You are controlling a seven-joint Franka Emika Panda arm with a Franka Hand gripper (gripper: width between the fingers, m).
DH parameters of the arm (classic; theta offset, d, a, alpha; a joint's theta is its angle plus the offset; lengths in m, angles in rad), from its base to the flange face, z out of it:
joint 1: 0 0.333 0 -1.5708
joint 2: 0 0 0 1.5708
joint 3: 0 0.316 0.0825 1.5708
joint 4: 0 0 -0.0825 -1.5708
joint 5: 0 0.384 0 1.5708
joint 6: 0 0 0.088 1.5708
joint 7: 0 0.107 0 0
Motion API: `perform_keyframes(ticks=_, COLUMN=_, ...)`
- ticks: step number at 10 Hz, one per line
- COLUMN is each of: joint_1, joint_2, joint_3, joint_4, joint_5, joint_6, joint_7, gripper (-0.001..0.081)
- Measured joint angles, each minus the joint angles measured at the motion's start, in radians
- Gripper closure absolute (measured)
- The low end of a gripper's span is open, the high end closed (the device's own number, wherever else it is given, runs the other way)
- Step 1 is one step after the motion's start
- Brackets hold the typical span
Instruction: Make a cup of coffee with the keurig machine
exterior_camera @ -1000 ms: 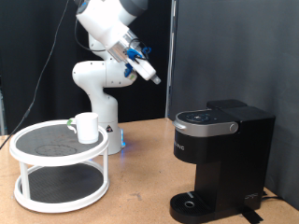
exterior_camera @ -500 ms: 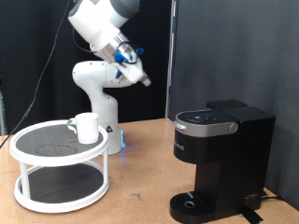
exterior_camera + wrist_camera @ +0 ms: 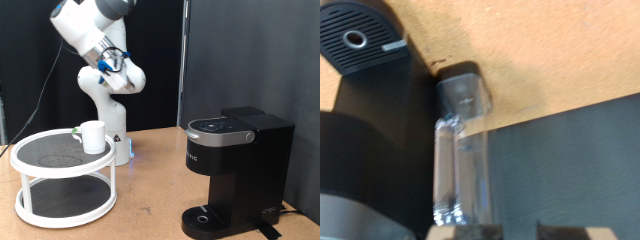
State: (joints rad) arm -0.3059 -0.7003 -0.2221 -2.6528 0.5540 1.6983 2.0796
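The cup [image 3: 93,136], a small white mug, stands on the top tier of a round white two-tier stand [image 3: 30,160] at the exterior view's left. The keurig machine [image 3: 235,165], boxy and black with its lid down, stands at the exterior view's right. My gripper [image 3: 119,64] is high in the air at the exterior view's upper left, right of the stand and far from both; nothing shows between its fingers. The wrist view looks down on the keurig machine [image 3: 365,150] with its drip tray [image 3: 356,40] and clear water tank [image 3: 460,150]; my fingertips show at its bottom edge.
The white robot base [image 3: 105,110] stands behind the stand. A small green part is on the cup's handle. A black curtain [image 3: 250,50] hangs behind the wooden table [image 3: 150,200].
The arm has swung towards the exterior view's left, carrying the gripper from above the table's middle towards the stand. The cup and the machine have not moved.
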Motion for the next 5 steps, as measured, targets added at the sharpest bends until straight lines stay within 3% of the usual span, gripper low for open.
perform_keyframes(ticks=2, joint_1=-0.026, joint_2=-0.039, joint_3=-0.051, joint_4=-0.013, joint_5=-0.01, joint_6=-0.007, joint_7=-0.07, gripper=0.0806)
perform_keyframes(ticks=4, joint_1=-0.027, joint_2=-0.036, joint_3=-0.048, joint_4=-0.016, joint_5=-0.011, joint_6=-0.011, joint_7=-0.057, gripper=0.0806)
perform_keyframes(ticks=5, joint_1=-0.044, joint_2=-0.041, joint_3=-0.045, joint_4=-0.027, joint_5=-0.011, joint_6=0.033, joint_7=-0.026, gripper=0.0806)
